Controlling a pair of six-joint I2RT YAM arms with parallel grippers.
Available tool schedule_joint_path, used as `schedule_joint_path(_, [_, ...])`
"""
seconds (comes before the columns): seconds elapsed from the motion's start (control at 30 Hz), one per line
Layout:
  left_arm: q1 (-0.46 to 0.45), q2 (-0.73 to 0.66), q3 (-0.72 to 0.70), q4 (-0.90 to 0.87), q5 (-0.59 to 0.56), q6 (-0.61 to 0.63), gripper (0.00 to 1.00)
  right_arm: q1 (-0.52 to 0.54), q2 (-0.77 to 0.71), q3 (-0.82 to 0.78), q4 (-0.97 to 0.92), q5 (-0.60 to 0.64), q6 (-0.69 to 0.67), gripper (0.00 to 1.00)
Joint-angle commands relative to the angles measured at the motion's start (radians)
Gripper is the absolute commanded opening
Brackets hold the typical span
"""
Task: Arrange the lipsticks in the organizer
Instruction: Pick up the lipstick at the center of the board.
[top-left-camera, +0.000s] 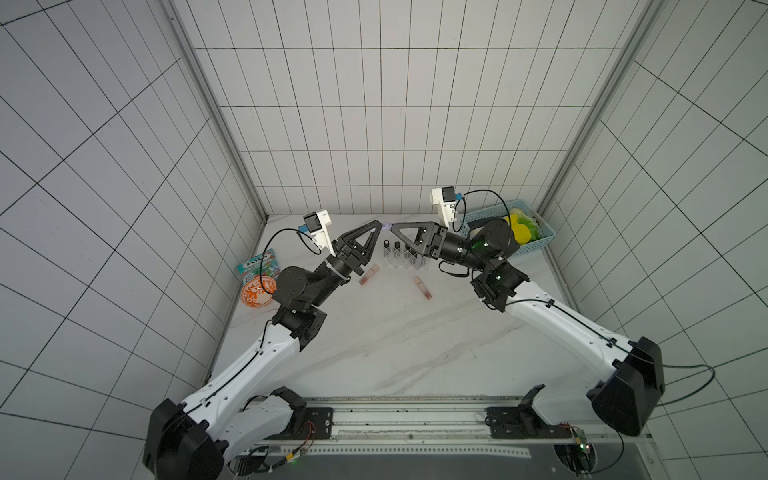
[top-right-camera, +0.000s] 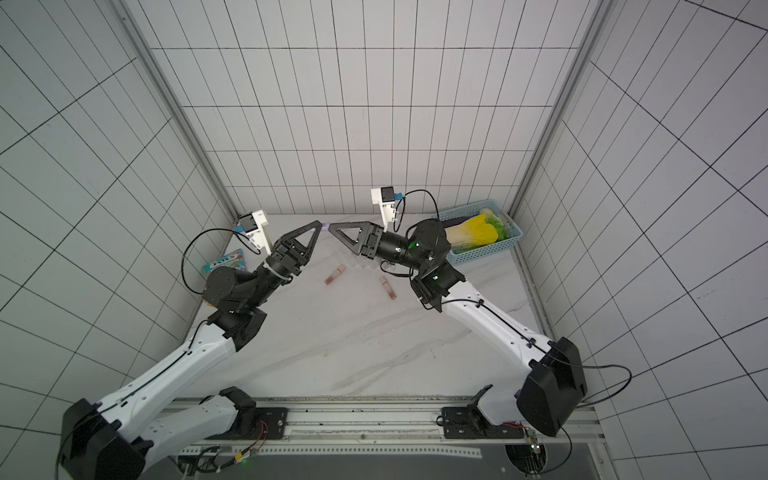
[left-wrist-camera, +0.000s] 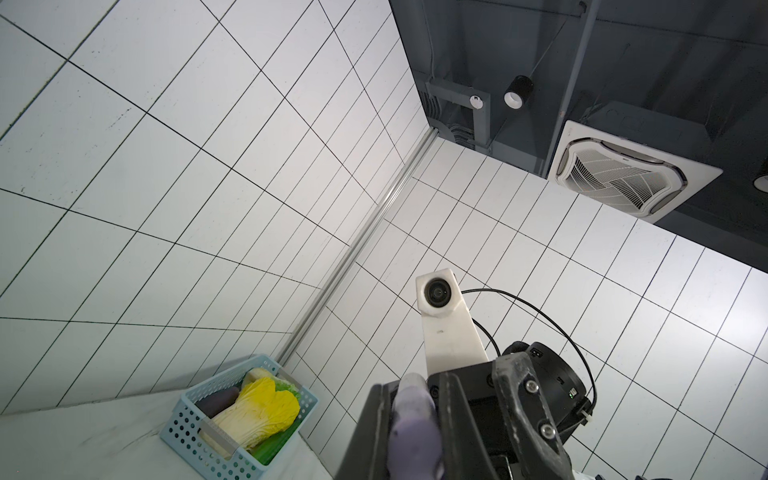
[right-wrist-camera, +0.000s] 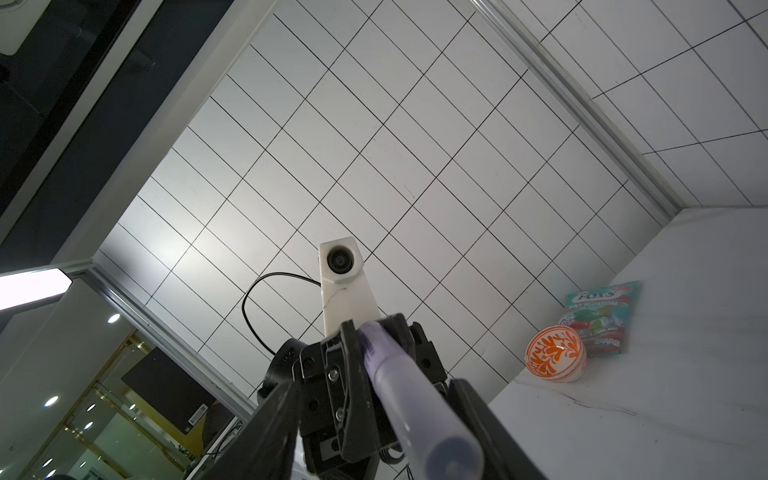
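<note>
A pale lilac lipstick (top-left-camera: 387, 226) (top-right-camera: 327, 226) hangs in the air above the organizer, between the tips of both grippers. My left gripper (top-left-camera: 377, 227) (left-wrist-camera: 411, 388) is shut on it; the left wrist view shows the lilac tube (left-wrist-camera: 415, 428) pinched between its fingers. My right gripper (top-left-camera: 395, 227) (right-wrist-camera: 374, 390) stands open, with the free end of the tube (right-wrist-camera: 415, 411) lying between its spread fingers. The clear organizer (top-left-camera: 405, 262) sits below with black lipsticks (top-left-camera: 387, 245) upright in it. Two slim pink lipsticks (top-left-camera: 370, 275) (top-left-camera: 422, 287) lie on the table in front of it.
A light blue perforated basket (top-left-camera: 534, 245) (left-wrist-camera: 187, 424) with a toy cabbage (top-right-camera: 478, 235) stands at the back right corner. A candy packet (top-left-camera: 259, 266) (right-wrist-camera: 598, 316) and an orange-patterned bowl (top-left-camera: 257, 293) (right-wrist-camera: 555, 353) sit by the left wall. Tiled walls enclose the white marble table (top-left-camera: 395, 353).
</note>
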Motion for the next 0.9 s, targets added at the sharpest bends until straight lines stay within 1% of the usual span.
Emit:
schedule_joint_path(0.0, [-0.004,-0.021,-0.004,0.0,0.001,0.017,0.1,0.01,-0.028,0.014,0.012,0.033,-0.032,0.53])
schedule_joint_path(0.07, [-0.003,-0.02,-0.004,0.0,0.0,0.018,0.1,0.013,-0.024,0.021,0.014,0.032,-0.032,0.44])
schedule_joint_path(0.13, [-0.004,-0.019,-0.004,-0.001,0.001,0.018,0.1,0.016,-0.021,0.028,0.014,0.033,-0.035,0.37])
schedule_joint_path(0.33, [-0.004,-0.02,0.0,-0.014,0.011,0.019,0.11,0.018,-0.02,0.031,0.002,0.042,-0.05,0.21])
schedule_joint_path(0.43, [-0.004,-0.017,0.006,-0.04,0.033,0.026,0.15,0.018,-0.03,0.029,-0.033,0.054,-0.082,0.14])
schedule_joint_path(0.5, [-0.004,-0.012,0.007,-0.052,0.05,0.027,0.27,0.018,-0.038,0.034,-0.072,0.062,-0.116,0.12])
schedule_joint_path(0.53, [-0.003,-0.01,0.008,-0.063,0.059,0.032,0.39,0.018,-0.043,0.034,-0.091,0.067,-0.131,0.11])
schedule_joint_path(0.57, [-0.004,-0.01,0.011,-0.082,0.067,0.04,0.61,0.018,-0.046,0.037,-0.108,0.071,-0.146,0.11])
schedule_joint_path(0.6, [-0.003,-0.012,0.011,-0.1,0.069,0.051,0.77,0.018,-0.05,0.041,-0.129,0.072,-0.164,0.1])
schedule_joint_path(0.63, [-0.004,-0.02,0.01,-0.122,0.071,0.069,0.89,0.016,-0.055,0.047,-0.161,0.075,-0.178,0.1])
schedule_joint_path(0.67, [-0.004,-0.031,0.005,-0.145,0.062,0.094,0.98,0.011,-0.06,0.053,-0.202,0.08,-0.22,0.1])
schedule_joint_path(0.73, [-0.004,-0.068,-0.009,-0.204,0.022,0.152,0.98,-0.005,-0.073,0.063,-0.295,0.1,-0.282,0.1])
schedule_joint_path(0.8, [-0.004,-0.131,-0.016,-0.318,-0.049,0.224,0.99,-0.028,-0.086,0.072,-0.408,0.129,-0.363,0.1])
schedule_joint_path(0.87, [-0.002,-0.197,-0.016,-0.478,-0.172,0.288,0.99,-0.059,-0.086,0.099,-0.568,0.179,-0.473,0.11])
